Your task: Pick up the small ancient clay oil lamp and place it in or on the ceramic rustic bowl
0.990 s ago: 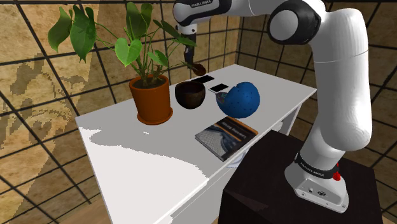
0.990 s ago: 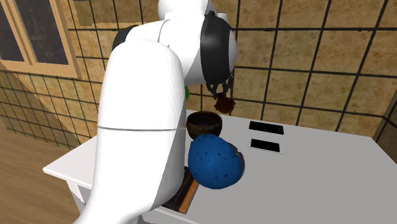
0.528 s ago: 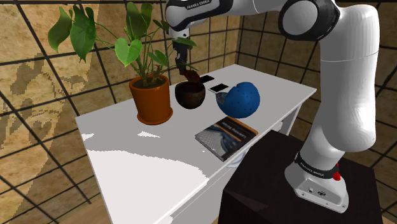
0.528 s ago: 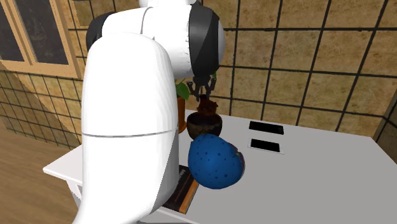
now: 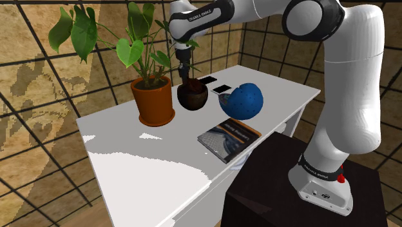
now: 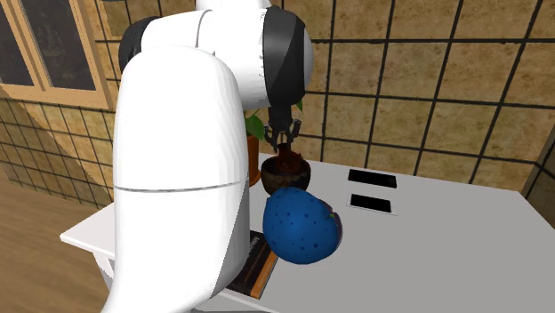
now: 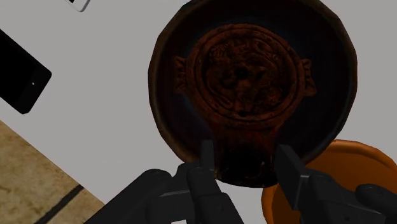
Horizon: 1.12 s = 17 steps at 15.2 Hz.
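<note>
Dark brown and embossed, the oil lamp (image 7: 245, 76) sits inside the rim of the dark bowl (image 7: 159, 83), its round face up and its nozzle pointing back between the black fingers (image 7: 207, 162). The gripper (image 7: 245, 154) is clenched on that nozzle, one finger against each side. In the shoulder view the gripper (image 5: 185, 66) hangs straight over the bowl (image 5: 192, 97), which stands on the white counter (image 5: 148, 161) just beside a terracotta plant pot (image 5: 154, 102). Two phones (image 5: 221, 89) lie behind the bowl, a blue speckled rounded thing (image 5: 243, 101) near it, and a book (image 5: 229, 137) at the counter's edge.
</note>
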Each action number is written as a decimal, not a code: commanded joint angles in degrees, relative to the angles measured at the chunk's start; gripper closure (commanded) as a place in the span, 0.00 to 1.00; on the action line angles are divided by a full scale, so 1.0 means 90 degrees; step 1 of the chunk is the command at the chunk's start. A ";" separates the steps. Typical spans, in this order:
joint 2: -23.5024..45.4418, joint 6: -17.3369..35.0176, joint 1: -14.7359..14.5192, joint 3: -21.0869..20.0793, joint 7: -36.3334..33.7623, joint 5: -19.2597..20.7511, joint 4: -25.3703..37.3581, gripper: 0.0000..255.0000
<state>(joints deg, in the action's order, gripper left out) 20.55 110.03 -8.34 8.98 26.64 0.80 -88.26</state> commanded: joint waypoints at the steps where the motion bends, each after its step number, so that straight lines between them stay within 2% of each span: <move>1: 0.0034 0.0177 -0.0002 -0.0004 -0.0007 -0.0003 -0.0138 1.00; 4: 0.0080 0.0384 -0.0002 -0.0007 -0.0014 -0.0008 -0.0300 1.00; 11: 0.0082 0.0383 -0.0002 -0.0007 -0.0014 -0.0008 -0.0298 1.00; 12: 0.0082 0.0383 -0.0002 -0.0007 -0.0014 -0.0008 -0.0297 0.00; 17: 0.0083 0.0383 -0.0002 -0.0007 -0.0014 -0.0008 -0.0296 0.00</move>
<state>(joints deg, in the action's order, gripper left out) 21.30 113.48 -8.36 8.92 26.52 0.73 -90.92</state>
